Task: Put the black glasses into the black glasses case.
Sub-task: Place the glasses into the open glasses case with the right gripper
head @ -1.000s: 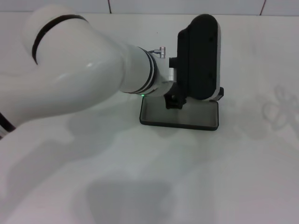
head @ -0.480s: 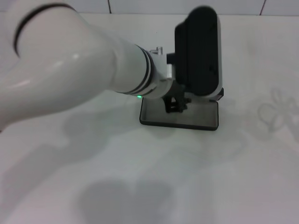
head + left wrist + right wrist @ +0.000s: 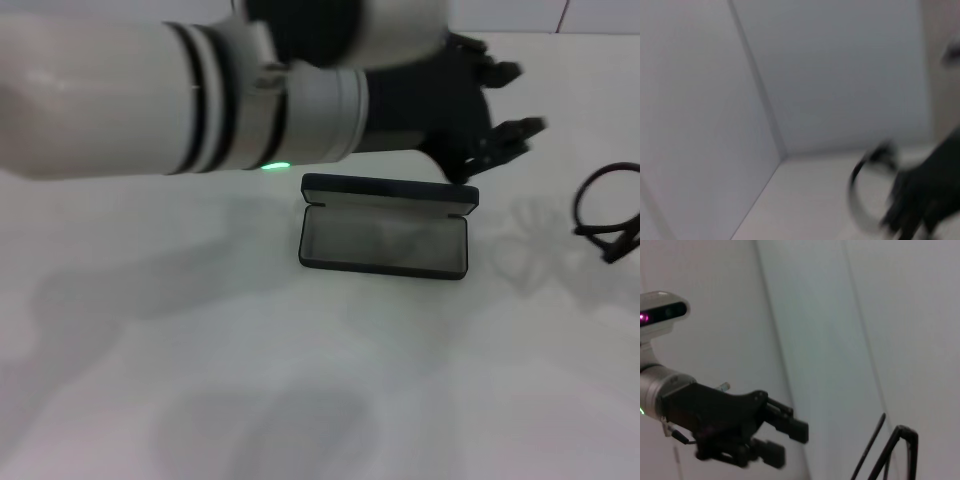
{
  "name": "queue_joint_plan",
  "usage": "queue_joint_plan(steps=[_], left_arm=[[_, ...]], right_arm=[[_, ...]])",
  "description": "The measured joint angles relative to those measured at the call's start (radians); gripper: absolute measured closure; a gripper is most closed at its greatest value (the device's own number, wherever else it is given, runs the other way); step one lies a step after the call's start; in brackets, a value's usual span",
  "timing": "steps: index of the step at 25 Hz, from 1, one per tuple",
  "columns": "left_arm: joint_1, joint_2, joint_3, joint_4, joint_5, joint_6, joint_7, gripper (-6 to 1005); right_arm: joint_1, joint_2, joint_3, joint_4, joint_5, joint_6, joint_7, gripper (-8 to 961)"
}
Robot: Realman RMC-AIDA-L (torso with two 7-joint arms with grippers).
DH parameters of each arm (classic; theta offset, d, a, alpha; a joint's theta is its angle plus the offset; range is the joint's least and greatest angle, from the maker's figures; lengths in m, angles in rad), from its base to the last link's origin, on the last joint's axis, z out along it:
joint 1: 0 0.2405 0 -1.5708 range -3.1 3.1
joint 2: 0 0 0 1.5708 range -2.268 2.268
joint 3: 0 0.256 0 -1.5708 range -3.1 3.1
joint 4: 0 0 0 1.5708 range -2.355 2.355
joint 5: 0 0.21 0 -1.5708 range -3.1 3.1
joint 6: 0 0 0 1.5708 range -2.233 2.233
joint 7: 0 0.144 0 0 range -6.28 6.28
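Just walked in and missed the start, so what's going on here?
The robot is working on getting the black glasses into the black glasses case. The case lies open on the white table, showing only its grey lining. The glasses are not inside; they show at the table's right edge. The left end effector, fingers spread and holding nothing, is raised beyond the case, lifting away from it. The right end effector is holding the glasses.

Bright, even light washes the white table (image 3: 330, 400), with soft grey shadows pooling in front of the black glasses case (image 3: 384, 240). The left wrist view is heavily smeared by motion blur. A green lamp glows on the left arm.
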Motion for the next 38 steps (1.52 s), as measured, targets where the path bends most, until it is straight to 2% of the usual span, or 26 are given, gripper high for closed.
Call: queue_joint_plan(steps=[4,7,8,9,10,13,14,15,16,18,20,21,22,24,29,30,31,34,35,38], left_arm=[[0.089,0.001,-0.097,-0.021,-0.373,0.055,0.193,585],[0.14,0.001,-0.189,-0.05,-0.554,0.125,0.295,589],[0.14,0.001,-0.189,-0.05,-0.554,0.125,0.295,590],[0.165,0.001,-0.28,-0.085,-0.663,0.19,0.342,591],[0.166,0.0,-0.289,-0.089,-0.673,0.197,0.345,611],[0.175,0.0,-0.402,-0.143,-0.781,0.285,0.393,670],[0.176,0.0,-0.443,-0.164,-0.817,0.322,0.409,744],[0.176,0.001,-0.529,-0.212,-0.874,0.41,0.431,819],[0.176,0.001,-0.529,-0.212,-0.874,0.41,0.431,819],[0.172,0.001,-0.633,-0.291,-0.93,0.53,0.457,819],[0.163,0.001,-0.695,-0.358,-0.967,0.622,0.486,819],[0.163,0.001,-0.695,-0.358,-0.967,0.622,0.486,819],[0.145,0.002,-0.761,-0.46,-0.992,0.733,0.529,819],[0.134,0.004,-0.787,-0.523,-0.992,0.792,0.555,819],[0.136,0.008,-0.798,-0.664,-0.97,0.882,0.669,819],[0.137,0.008,-0.796,-0.703,-0.959,0.89,0.701,819],[0.137,0.008,-0.796,-0.703,-0.959,0.89,0.701,819],[0.132,0.007,-0.793,-0.755,-0.951,0.893,0.735,819],[0.135,0.007,-0.793,-0.776,-0.951,0.894,0.753,819],[0.14,0.006,-0.796,-0.787,-0.952,0.896,0.766,819]], right_arm=[[0.058,0.004,-0.045,0.037,-0.009,-0.003,-0.006,865],[0.084,0.002,-0.097,0.029,-0.046,0.004,0.003,865],[0.093,0.002,-0.122,0.008,-0.071,0.006,0.02,865],[0.099,0.002,-0.139,-0.019,-0.097,0.008,0.045,865],[0.105,0.003,-0.157,-0.052,-0.122,0.011,0.073,865],[0.113,0.009,-0.259,-0.183,-0.181,0.044,0.183,865],[0.112,0.01,-0.303,-0.224,-0.191,0.066,0.22,865],[0.11,0.01,-0.371,-0.288,-0.207,0.102,0.273,865],[0.109,0.01,-0.423,-0.335,-0.224,0.132,0.314,865],[0.106,0.01,-0.569,-0.483,-0.288,0.213,0.426,865],[0.112,0.01,-0.703,-0.625,-0.385,0.276,0.55,865],[0.128,0.009,-0.769,-0.702,-0.464,0.294,0.629,865],[0.156,0.01,-0.821,-0.758,-0.53,0.296,0.696,865],[0.223,0.011,-0.902,-0.82,-0.645,0.294,0.82,865],[0.439,0.014,-1.069,-0.838,-0.87,0.279,1.085,865],[0.513,0.017,-1.106,-0.813,-0.932,0.266,1.163,865],[0.513,0.017,-1.106,-0.813,-0.932,0.266,1.163,865],[0.601,0.019,-1.144,-0.746,-0.962,0.246,1.227,865],[0.65,0.019,-1.191,-0.703,-0.994,0.255,1.263,865],[0.683,0.019,-1.247,-0.678,-1.029,0.284,1.295,865]])
